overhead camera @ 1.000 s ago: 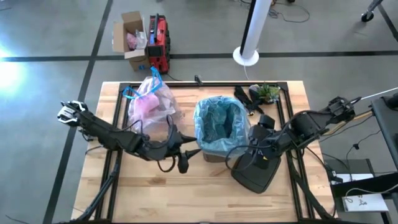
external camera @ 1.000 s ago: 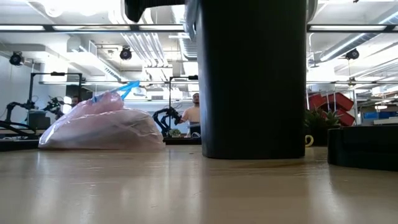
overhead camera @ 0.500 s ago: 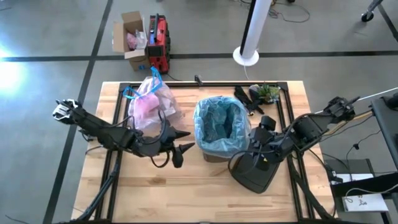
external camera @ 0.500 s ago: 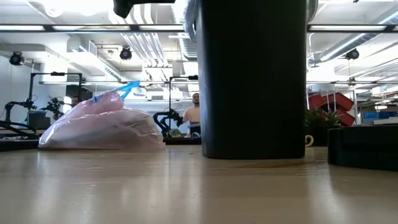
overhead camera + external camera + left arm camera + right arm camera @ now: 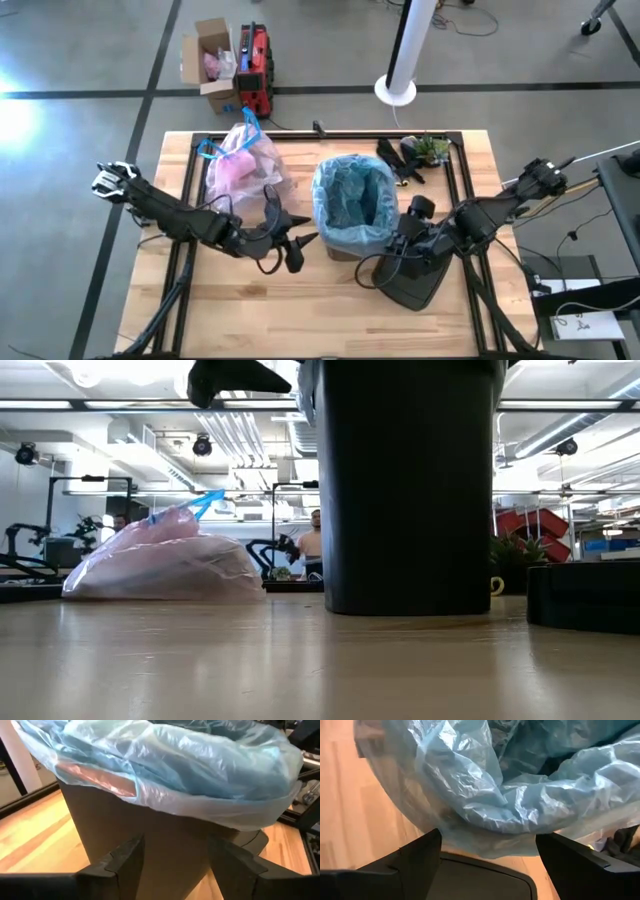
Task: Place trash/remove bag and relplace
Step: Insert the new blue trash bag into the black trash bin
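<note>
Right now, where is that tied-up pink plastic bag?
In the high view, the tied pale pink plastic bag lies on the wooden table at its far left, beside the black bin lined with light blue plastic.

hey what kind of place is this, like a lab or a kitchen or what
Most likely a robotics lab or workshop: other robot arms stand on benches in the background, the ceiling has exposed ducts and strip lights, and the floor is bare concrete.

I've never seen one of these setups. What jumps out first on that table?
The dark bin in the middle of the wooden table, lined with a crinkly light blue bag, catches the eye. The left gripper and right gripper flank it, both open. Behind the left arm lies a tied pink bag, full.
</note>
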You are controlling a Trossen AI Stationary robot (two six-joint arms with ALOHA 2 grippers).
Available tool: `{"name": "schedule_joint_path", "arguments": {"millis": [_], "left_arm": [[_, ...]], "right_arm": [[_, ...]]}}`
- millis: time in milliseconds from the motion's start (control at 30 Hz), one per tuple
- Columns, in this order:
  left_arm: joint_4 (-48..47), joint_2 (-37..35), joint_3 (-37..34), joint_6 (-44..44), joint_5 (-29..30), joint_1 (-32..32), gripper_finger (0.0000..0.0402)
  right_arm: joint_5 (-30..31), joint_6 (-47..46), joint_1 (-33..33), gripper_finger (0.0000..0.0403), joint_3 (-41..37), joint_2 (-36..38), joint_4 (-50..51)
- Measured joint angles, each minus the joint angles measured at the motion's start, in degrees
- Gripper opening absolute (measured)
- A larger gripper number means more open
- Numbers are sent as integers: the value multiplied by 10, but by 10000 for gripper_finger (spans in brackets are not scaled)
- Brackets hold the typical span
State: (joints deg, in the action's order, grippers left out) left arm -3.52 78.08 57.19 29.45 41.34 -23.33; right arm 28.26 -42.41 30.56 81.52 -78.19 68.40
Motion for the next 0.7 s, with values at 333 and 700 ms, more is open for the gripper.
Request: {"name": "schedule_joint_path", "arguments": {"millis": [333,700], "left_arm": [[-72,-78,22,-20,-12,-3,198],[-85,-132,15,-68,-44,-3,193]], "right_arm": [[-31,-27,35,311,118,5,69],[42,-43,23,311,177,-1,85]]}}
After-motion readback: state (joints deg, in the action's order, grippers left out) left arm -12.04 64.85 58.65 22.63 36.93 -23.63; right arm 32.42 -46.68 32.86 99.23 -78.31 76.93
